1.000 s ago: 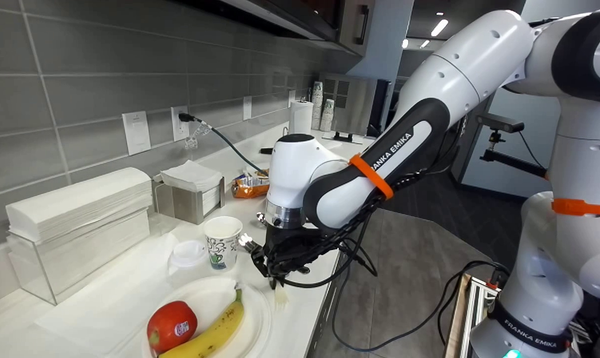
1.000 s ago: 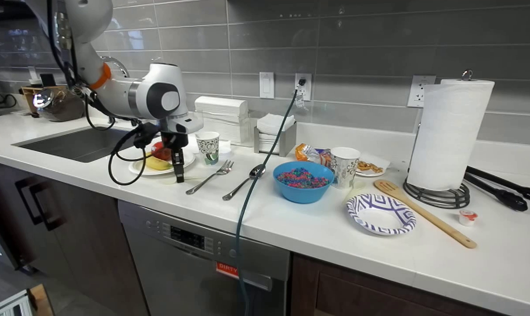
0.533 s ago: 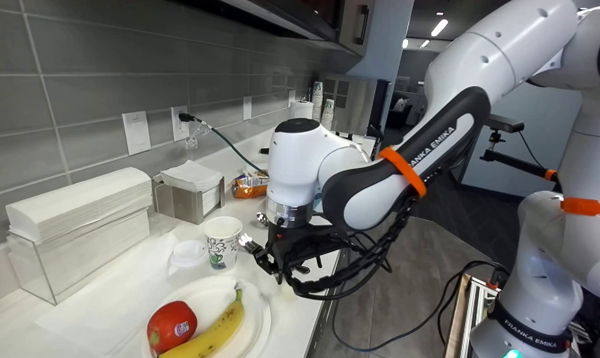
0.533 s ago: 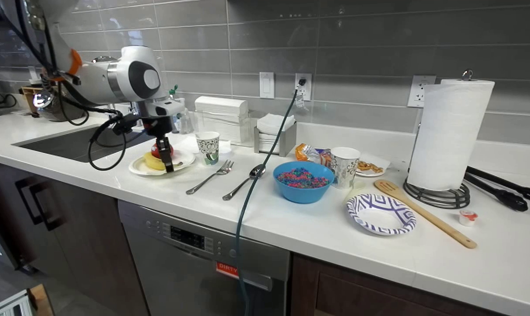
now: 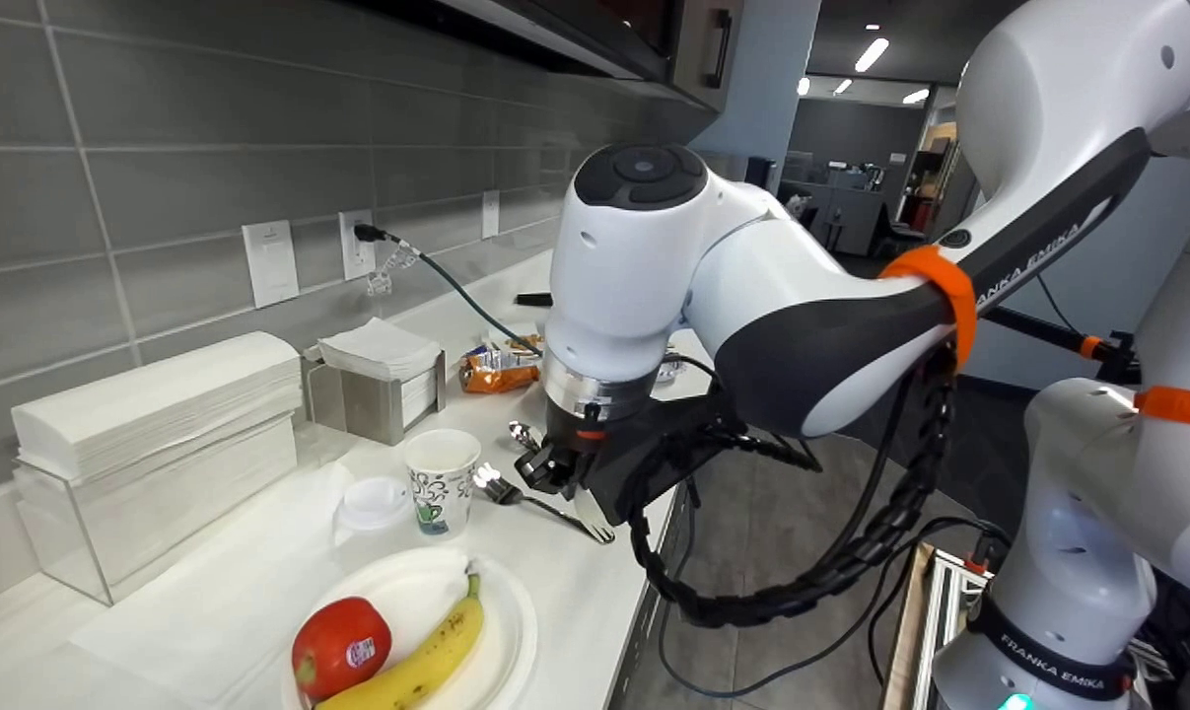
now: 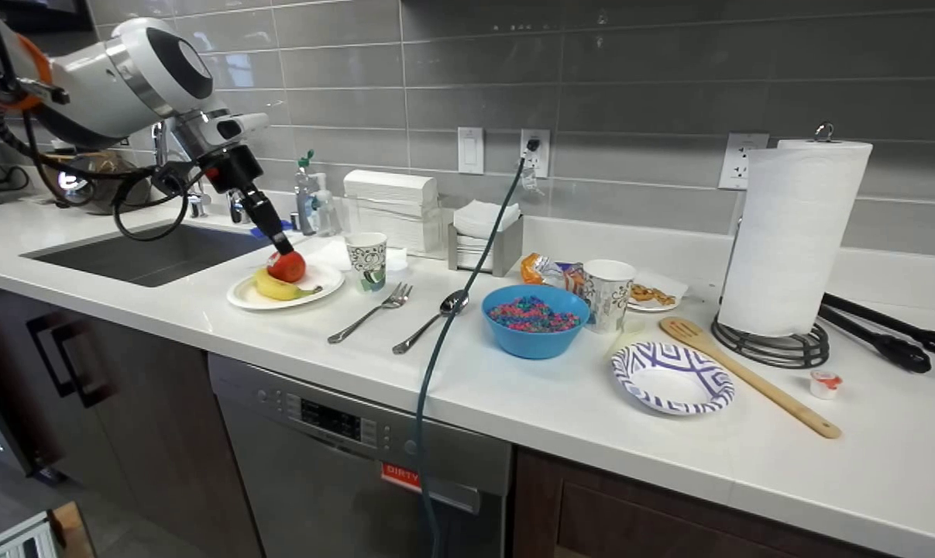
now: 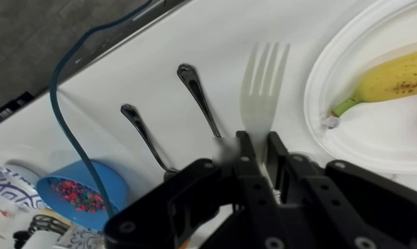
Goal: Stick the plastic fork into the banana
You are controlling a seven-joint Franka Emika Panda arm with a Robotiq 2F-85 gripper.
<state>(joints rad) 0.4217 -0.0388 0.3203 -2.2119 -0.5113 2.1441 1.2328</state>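
Banana (image 7: pixel 395 79) lies on the white plate (image 7: pixel 312 100), beside the red fruit (image 5: pixel 343 646), with its stem end near to the rim. In the wrist view it is situated to the right of the jaws and apart from them. The jaws of the gripper (image 7: pixel 259 137) are pinching the plastic fork (image 7: pixel 262 93) by its handle, just behind the head. The tines point away from the gripper, and in this view they appear between the plate and the metal fork (image 7: pixel 199 94), whose handle lies on the surface (image 7: pixel 208 34). The arm (image 5: pixel 782 276) is in a bent pose. In an exterior view it extends down from the upper right, with an orange strap (image 5: pixel 955 306) around it; its last white section is nearly upright above the gripper, and a black cable (image 5: pixel 752 609) hangs below in a loop. In an exterior view the arm (image 6: pixel 95 93) extends from the upper left, and the gripper (image 6: pixel 283 244) slants downward to the right. There its tip overlaps the top of the red fruit, but from this angle I cannot tell how near they are.
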